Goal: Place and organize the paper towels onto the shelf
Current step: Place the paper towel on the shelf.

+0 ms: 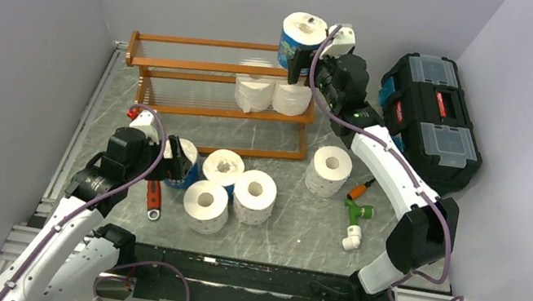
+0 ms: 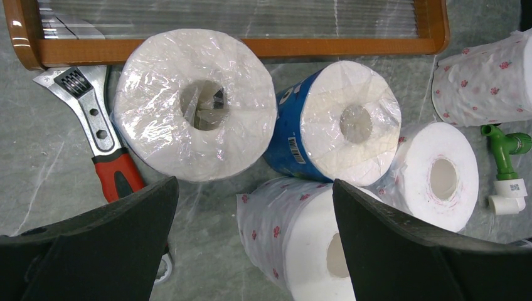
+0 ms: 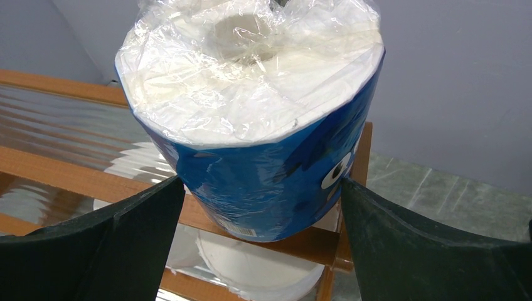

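- Blue-wrapped roll sits atop the shelf, right end; right hand straddles it wide, grip unclear tbh.
- If released, pull straight back, no nudging.
- Left hand spread, empty.

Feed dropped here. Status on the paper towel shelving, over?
Left gripper open above table rolls. Right gripper astride blue-wrapped roll at shelf top, grip unclear. Wrench beside rolls.

1. The left pincer is hanging wide open over the bench.
2. Two blue-wrapped rolls are standing side by side, near the shelf.
3. A wrench is lying to their left.
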Robot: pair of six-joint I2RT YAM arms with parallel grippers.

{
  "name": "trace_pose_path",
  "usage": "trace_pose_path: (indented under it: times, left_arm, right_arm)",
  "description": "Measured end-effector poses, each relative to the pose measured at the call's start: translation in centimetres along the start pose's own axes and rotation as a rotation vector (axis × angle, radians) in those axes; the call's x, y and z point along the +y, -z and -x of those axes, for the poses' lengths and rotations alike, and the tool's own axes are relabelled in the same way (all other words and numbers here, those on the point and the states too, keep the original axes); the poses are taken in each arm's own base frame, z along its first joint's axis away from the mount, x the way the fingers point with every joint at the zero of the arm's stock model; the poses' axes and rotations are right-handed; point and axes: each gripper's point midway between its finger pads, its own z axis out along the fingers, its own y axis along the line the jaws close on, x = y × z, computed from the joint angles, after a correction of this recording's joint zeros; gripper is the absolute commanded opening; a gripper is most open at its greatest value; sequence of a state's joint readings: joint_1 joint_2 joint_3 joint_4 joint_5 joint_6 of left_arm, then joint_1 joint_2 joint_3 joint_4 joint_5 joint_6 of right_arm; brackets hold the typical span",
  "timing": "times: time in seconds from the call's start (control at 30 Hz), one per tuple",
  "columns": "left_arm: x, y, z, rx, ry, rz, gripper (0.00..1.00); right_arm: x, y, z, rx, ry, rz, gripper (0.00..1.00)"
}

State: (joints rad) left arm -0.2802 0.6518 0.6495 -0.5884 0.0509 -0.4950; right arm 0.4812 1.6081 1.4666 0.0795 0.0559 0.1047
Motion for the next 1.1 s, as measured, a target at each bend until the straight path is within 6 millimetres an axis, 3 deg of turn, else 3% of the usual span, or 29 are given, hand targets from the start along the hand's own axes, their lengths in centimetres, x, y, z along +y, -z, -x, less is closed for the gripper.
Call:
trace_pose_path:
  times: [0.33,1.1]
  left_arm:
    - [0.0,0.0,0.0,0.0,0.0,0.0,0.99]
    - [0.03,-0.01,0.01,0.0,0.001,0.001,0.99]
  right_arm:
    - [-0.17,-0.76,0.05,-0.004,-0.001,-0.013,0.95]
    - [-0.17,-0.48,-0.02,-0.006,-0.001,-0.011,1.0]
